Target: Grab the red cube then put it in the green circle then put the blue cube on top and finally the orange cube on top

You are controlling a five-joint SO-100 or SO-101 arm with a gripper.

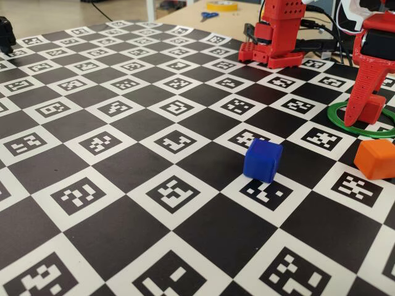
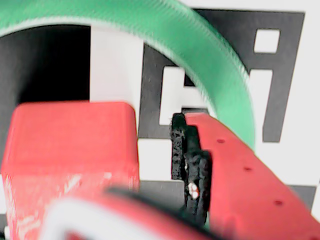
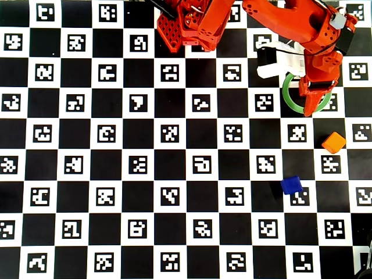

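On the checkerboard marker mat (image 1: 123, 154), we see in the fixed view the blue cube (image 1: 263, 160) standing alone, well to the left of the gripper (image 1: 358, 114) and nearer the camera, one vertical edge turned toward us. Further right, the red gripper points straight down into the green circle (image 1: 336, 120), with the red cube (image 1: 371, 108) resting inside the ring beside the long pointed finger. The orange cube (image 1: 375, 158) sits on the mat nearer the camera than the gripper and just outside the ring, slightly skewed to the squares.

In the wrist view, from left to right, we find the red cube (image 2: 70, 145) filling the lower left, then a clear strip of mat, then the padded red finger (image 2: 240, 170) on the right, with the green circle (image 2: 220, 85) arching over both. The jaws stand apart: the right finger's black pad is clear of the cube's side, and we cannot tell whether the near jaw touches it.

From overhead, the blue cube (image 3: 291, 185) lies well below and left of the gripper (image 3: 313, 100), turned a little off the grid; the green circle (image 3: 289, 96) lies flat under the gripper, mostly covered by the arm; the orange cube (image 3: 333, 142) rests below and just right of it, also rotated. The cubes have no long axis to speak of.
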